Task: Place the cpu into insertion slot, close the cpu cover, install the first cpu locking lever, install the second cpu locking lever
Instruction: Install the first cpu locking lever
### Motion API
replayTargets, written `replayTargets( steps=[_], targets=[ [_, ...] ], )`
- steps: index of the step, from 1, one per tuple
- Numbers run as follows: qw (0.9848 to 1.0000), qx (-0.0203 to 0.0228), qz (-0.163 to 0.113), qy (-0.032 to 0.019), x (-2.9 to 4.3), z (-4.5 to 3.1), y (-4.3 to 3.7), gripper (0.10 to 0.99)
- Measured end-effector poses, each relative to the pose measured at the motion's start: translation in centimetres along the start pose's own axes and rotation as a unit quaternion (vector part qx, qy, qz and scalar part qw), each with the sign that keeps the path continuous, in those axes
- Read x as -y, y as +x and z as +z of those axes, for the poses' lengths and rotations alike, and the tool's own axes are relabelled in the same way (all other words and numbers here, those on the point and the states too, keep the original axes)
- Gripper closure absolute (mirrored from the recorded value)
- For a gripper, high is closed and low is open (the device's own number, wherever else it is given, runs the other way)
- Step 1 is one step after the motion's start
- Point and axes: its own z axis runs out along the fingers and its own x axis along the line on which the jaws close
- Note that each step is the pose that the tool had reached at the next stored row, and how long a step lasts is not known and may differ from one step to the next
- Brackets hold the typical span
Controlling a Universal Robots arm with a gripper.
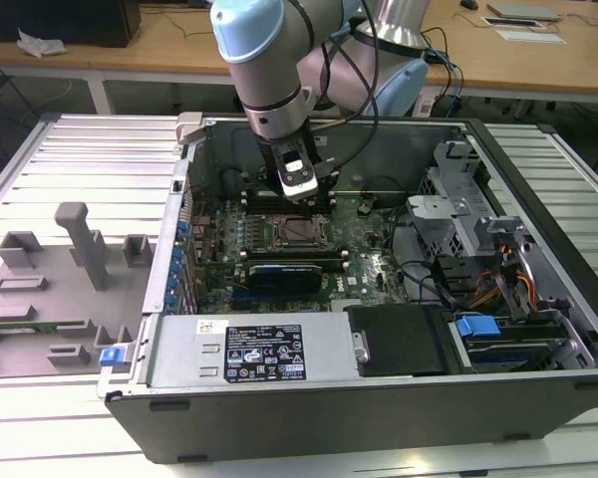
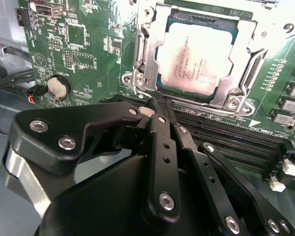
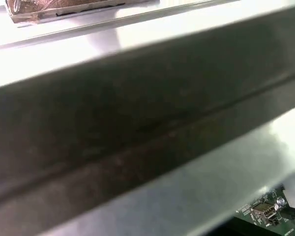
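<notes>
Silvery cpu cover [image 2: 145, 55] frames the cpu [image 2: 196, 54] seated in the insertion slot [image 2: 163, 89]; black claw [image 2: 153, 104] pinched together, holding nothing.

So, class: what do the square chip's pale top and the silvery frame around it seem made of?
Small square chip: matte metal top, likely plated; even silvery-tan sheen. Thin silvery square frame around it: stamped sheet metal, probably steel, shiny; bright glints and bent edges.

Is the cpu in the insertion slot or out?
In: the second wrist view shows the cpu lying flat in the insertion slot, cpu cover framing it.
</notes>
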Motion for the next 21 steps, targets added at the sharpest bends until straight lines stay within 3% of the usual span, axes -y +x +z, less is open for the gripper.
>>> replayTargets(
  steps=[2, 5, 9, 17, 19, 21],
  targets=[
    [1.0, -0.0001, 0.0, -0.0002, 0.0, 0.01, 0.0, 0.98],
    [1.0, -0.0014, 0.001, -0.0048, -0.01, 0.01, 0.0, 0.98],
    [1.0, -0.0011, 0.001, -0.0041, -0.07, -0.31, -0.09, 0.98],
    [1.0, -0.0004, 0.001, -0.0025, -0.51, -2.6, -0.67, 0.98],
    [1.0, -0.0004, 0.002, -0.0023, -0.69, -3.52, -0.9, 0.98],
    [1.0, -0.0003, 0.002, -0.0023, -0.74, -3.81, -0.97, 0.98]
  ],
)
